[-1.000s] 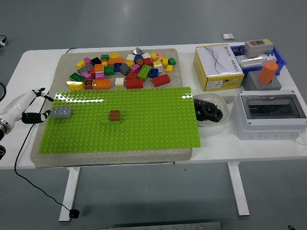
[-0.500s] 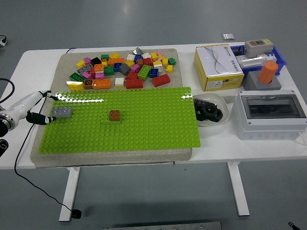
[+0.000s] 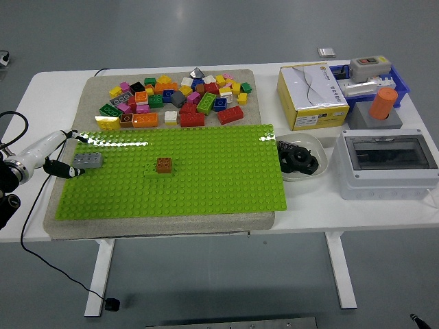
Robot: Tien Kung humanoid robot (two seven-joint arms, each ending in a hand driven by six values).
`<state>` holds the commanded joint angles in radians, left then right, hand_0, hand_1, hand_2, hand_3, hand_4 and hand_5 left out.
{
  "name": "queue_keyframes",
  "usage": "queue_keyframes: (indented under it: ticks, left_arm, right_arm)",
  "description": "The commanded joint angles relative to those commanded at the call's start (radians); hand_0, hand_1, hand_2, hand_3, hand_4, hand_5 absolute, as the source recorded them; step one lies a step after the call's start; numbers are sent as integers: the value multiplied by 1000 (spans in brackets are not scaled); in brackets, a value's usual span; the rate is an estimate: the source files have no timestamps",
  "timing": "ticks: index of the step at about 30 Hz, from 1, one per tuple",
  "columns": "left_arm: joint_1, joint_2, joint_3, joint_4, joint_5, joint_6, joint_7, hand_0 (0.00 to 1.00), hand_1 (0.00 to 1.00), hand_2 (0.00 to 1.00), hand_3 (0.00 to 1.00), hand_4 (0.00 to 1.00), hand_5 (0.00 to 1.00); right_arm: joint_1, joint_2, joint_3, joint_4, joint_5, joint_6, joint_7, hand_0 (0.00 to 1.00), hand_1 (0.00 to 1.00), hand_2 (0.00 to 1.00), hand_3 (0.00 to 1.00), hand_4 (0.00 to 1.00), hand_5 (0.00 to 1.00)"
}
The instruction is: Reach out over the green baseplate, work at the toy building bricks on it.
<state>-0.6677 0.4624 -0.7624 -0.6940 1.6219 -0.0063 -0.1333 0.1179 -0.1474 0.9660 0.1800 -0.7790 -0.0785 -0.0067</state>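
Green baseplate (image 3: pixel 206 178) is lying at lower centre of the white desk (image 3: pixel 384 212), with a grey brick (image 3: pixel 88 161) near its left edge and a brown brick (image 3: pixel 164 165) sitting on a green one toward the middle. Left hand (image 3: pixel 58 154) is coming in from the left edge, fingers spread wide and holding nothing, now almost touching the grey brick, nearer than a second ago. Work looks barely started. Loose bricks (image 3: pixel 180 99) are lying heaped behind, upper centre.
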Motion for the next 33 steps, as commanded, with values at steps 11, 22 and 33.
queue_keyframes:
  ticks: [11, 22, 33]
  left_arm:
    - [-23, -17, 32, 80, -65, -13, -17, 998, 998, 998, 653, 802, 2]
    - [-31, -19, 36, 85, -75, -12, -23, 998, 998, 998, 635, 785, 2]
    - [-38, -12, 55, 78, -78, -15, -21, 998, 998, 998, 673, 782, 2]
  right_arm:
    - [9, -5, -14, 0, 8, -1, 8, 694, 581, 710, 694, 741, 782]
    - [10, -2, -14, 0, 5, -2, 13, 692, 585, 712, 693, 741, 782]
    - [6, 3, -15, 0, -13, 1, 5, 695, 591, 711, 693, 742, 778]
